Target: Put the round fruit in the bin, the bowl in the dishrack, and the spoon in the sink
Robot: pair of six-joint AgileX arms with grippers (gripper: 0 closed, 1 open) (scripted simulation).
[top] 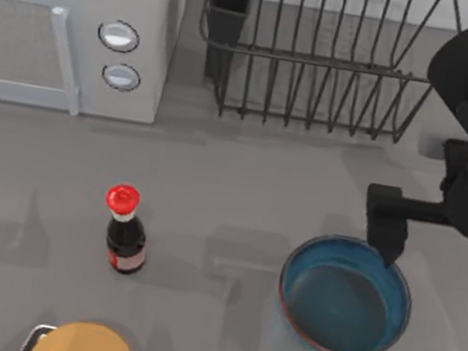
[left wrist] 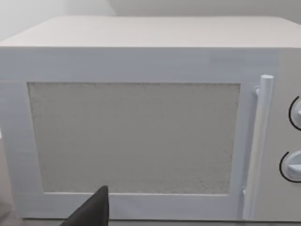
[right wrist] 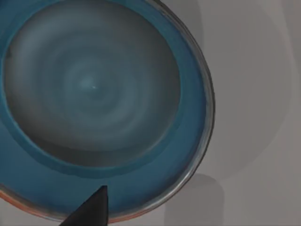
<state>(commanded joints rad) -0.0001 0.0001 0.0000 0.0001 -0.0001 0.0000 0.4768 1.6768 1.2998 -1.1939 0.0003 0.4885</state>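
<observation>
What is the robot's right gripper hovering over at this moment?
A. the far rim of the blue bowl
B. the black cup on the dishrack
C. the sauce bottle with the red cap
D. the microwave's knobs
A. In the top view the right gripper sits at the far rim of the blue bowl, and the right wrist view looks straight down into that bowl.

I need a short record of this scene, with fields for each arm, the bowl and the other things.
right gripper: at the bowl's far rim, by the table's right side
left arm: parked at the left edge, facing the microwave
bowl: upright on the table, looks empty
dishrack: behind the bowl
sauce bottle: upright, left of the bowl
</observation>
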